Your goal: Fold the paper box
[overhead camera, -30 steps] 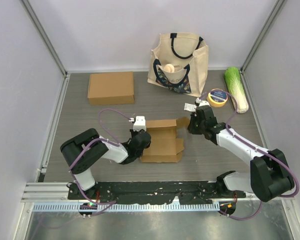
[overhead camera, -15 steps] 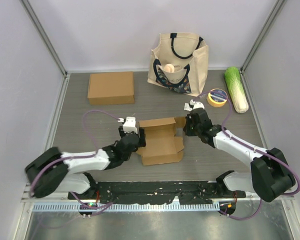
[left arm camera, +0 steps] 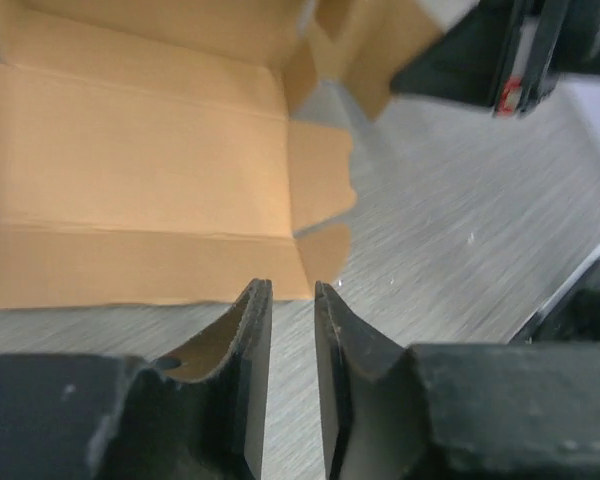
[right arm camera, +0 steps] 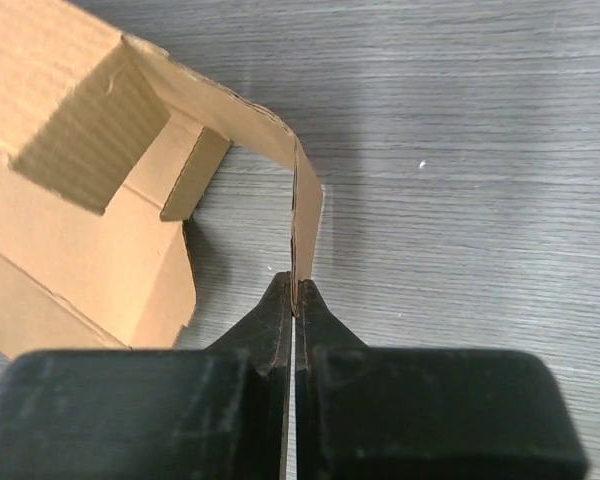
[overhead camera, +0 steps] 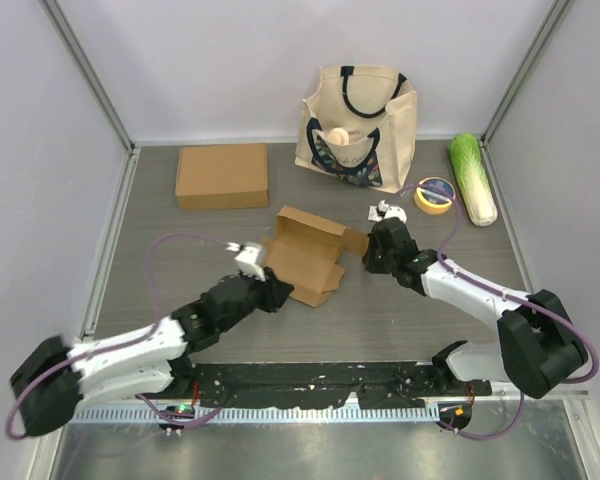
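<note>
The brown paper box (overhead camera: 305,255) lies half-formed and skewed at the table's middle, with its inside facing up and its flaps loose. My right gripper (overhead camera: 368,250) is shut on the box's right flap (right arm camera: 306,215), which stands on edge between the fingertips (right arm camera: 280,300). My left gripper (overhead camera: 272,292) is raised at the box's near-left corner. Its jaws (left arm camera: 291,292) stand a little apart, with only bare table in the gap. The box's open panels (left arm camera: 130,170) fill the left wrist view just beyond the tips, and the right gripper's black body (left arm camera: 500,55) shows beyond them.
A flat closed cardboard box (overhead camera: 221,175) lies at the back left. A canvas tote bag (overhead camera: 358,120) stands at the back centre. A yellow tape roll (overhead camera: 435,195) and a green cabbage (overhead camera: 474,175) sit at the back right. Walls close in both sides.
The box has turned askew and shifted towards the far left while the right gripper kept its flap. My left gripper let go of the box's left edge, and has risen.
</note>
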You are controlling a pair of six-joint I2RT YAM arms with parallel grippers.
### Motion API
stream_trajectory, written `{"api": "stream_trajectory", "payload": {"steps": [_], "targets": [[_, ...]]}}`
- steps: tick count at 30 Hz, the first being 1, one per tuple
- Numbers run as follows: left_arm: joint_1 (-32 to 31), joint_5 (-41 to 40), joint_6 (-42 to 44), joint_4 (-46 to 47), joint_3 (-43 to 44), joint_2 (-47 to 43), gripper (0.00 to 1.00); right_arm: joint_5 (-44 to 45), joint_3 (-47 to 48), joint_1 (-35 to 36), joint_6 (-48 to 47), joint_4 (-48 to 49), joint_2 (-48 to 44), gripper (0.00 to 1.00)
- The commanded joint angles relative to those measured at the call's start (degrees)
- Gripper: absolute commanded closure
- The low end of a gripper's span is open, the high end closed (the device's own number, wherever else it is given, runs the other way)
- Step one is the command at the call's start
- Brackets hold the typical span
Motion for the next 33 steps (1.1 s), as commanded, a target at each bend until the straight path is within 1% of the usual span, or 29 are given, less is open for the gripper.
{"api": "stream_trajectory", "payload": {"steps": [1,2,3,4,6,7,8,9,11,16,19,22,25,28,30,33], "targets": [[-0.8,13.8,2.5,16.2,8.6,22.3,0.83,2.9,3.2,2.0,2.7,2.4,2.1,0.99],[-1.0,14.3,2.2,21.2,11.3,30.0,0.85,3.2,3.3,2.4,2.7,2.1,2.4,0.99],[-0.9,14.8,1.8,23.0,12.8,33.1,0.87,3.5,3.7,2.7,2.7,2.1,2.6,0.99],[-1.2,14.9,1.7,24.2,14.5,36.1,0.91,3.8,3.9,3.0,2.7,2.1,2.8,0.99],[-1.3,12.2,1.1,25.3,17.8,42.5,0.97,4.5,3.9,3.3,2.3,2.0,2.9,0.99],[-1.2,11.2,0.5,27.1,18.3,43.6,1.00,5.1,3.9,3.6,2.1,1.8,2.9,0.99],[-1.2,10.6,0.3,28.0,17.9,44.7,1.00,5.4,4.2,3.6,1.9,1.6,3.0,0.99],[-1.2,8.1,0.0,28.7,17.7,45.9,1.00,5.5,4.4,3.7,1.9,1.4,2.9,0.99],[-1.2,5.8,-0.5,27.6,17.1,46.5,1.00,5.6,4.7,3.8,1.5,0.9,3.0,0.99],[0.0,3.2,-1.4,24.9,18.2,49.9,1.00,5.2,5.4,4.0,1.4,-0.1,2.7,0.99],[0.8,2.4,-1.4,27.1,18.5,53.5,1.00,5.8,5.5,4.7,1.5,-0.1,2.7,0.99],[1.0,2.6,-0.8,27.1,20.7,57.9,1.00,6.0,6.1,5.6,1.9,-0.5,3.7,0.99],[1.0,3.8,-2.2,27.4,21.5,59.8,1.00,5.6,7.5,6.9,4.3,-1.1,4.6,0.99],[1.0,3.7,-2.9,28.9,20.7,60.3,1.00,5.8,8.2,9.2,9.1,-0.8,5.4,0.99],[1.0,3.8,-2.9,29.0,20.4,60.3,1.00,8.5,8.4,10.5,15.1,-0.9,6.1,0.99],[1.0,4.3,-3.0,29.8,20.1,60.5,1.00,9.3,7.0,11.1,21.3,2.4,8.0,0.97]]}}
